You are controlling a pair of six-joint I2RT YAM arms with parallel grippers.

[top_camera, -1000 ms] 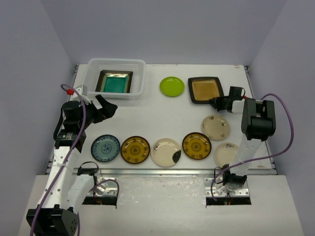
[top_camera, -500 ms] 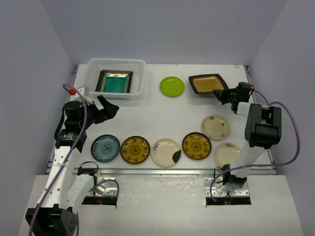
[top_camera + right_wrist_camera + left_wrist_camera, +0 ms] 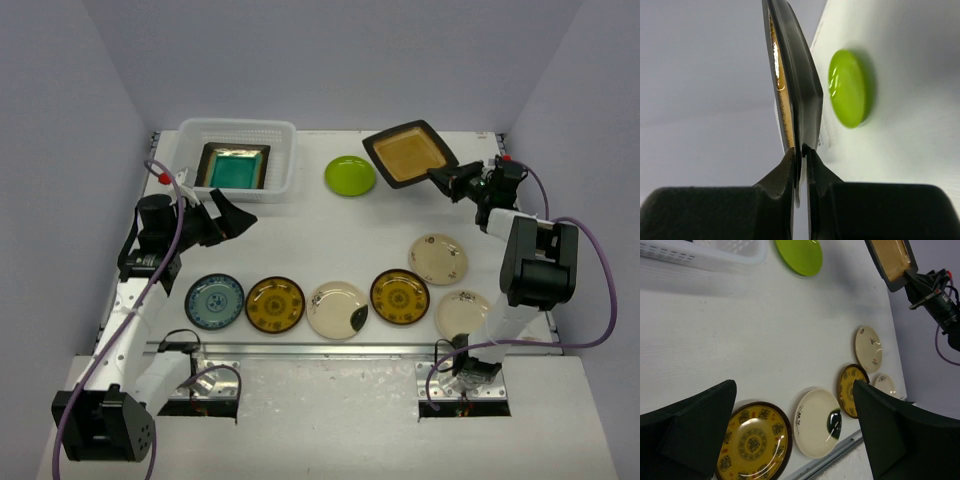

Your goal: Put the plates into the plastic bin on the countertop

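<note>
My right gripper [image 3: 440, 177] is shut on the rim of the amber square plate [image 3: 408, 152] and holds it lifted and tilted above the back right of the countertop [image 3: 320, 235]; the right wrist view shows the plate [image 3: 795, 90] edge-on between the jaws. The plastic bin [image 3: 190, 142] at the back left holds the teal square plate [image 3: 233, 167]. My left gripper [image 3: 228, 215] is open and empty, in front of the bin. The lime-green plate [image 3: 350, 176] lies right of the bin. Several round plates lie in a front row, among them a blue one [image 3: 214, 301] and a yellow-brown one [image 3: 275, 304].
A metal rail [image 3: 330, 349] runs along the near edge. Cream plates [image 3: 438, 259] lie at the right, close to my right arm's base. Grey walls close in the sides and back.
My right gripper has lifted the amber square plate off the countertop and tilted it up toward the left. My left gripper has shifted slightly right and toward the back.
</note>
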